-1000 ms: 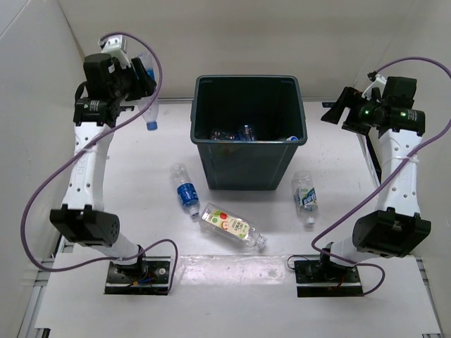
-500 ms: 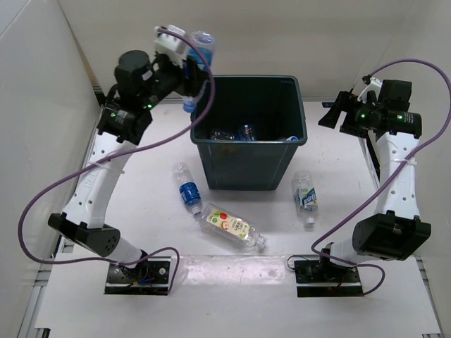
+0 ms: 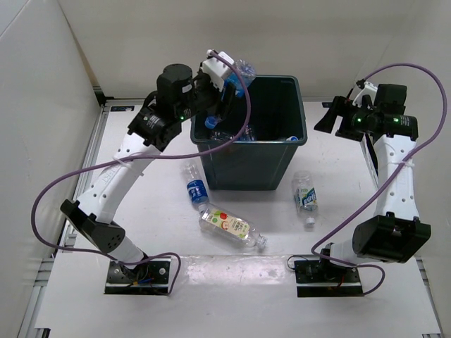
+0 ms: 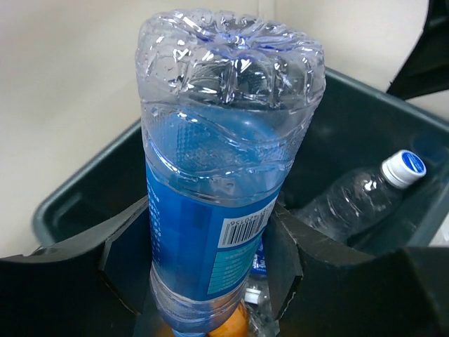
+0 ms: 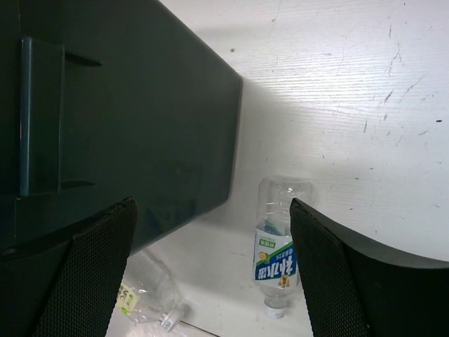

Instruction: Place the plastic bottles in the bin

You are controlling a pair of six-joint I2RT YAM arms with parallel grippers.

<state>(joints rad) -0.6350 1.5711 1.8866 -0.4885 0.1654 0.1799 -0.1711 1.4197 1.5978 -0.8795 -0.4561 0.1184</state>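
The left jaws, shut on a blue-labelled bottle [image 4: 217, 210], have swung it over the bin [image 3: 246, 167], so it looks ready to drop, while the right jaws hang wide open and empty.

White links, black joint housings being shown on left arm [image 3: 106, 186], right arm [image 3: 396, 176]. Purple cable [image 3: 41, 204] being looped along each. Black base plates [image 3: 137, 277] being bolted at near table [image 3: 155, 198] edge.

Barcode [image 4: 244, 226], digits illegible, on blue-labelled bottle [image 4: 196, 239].
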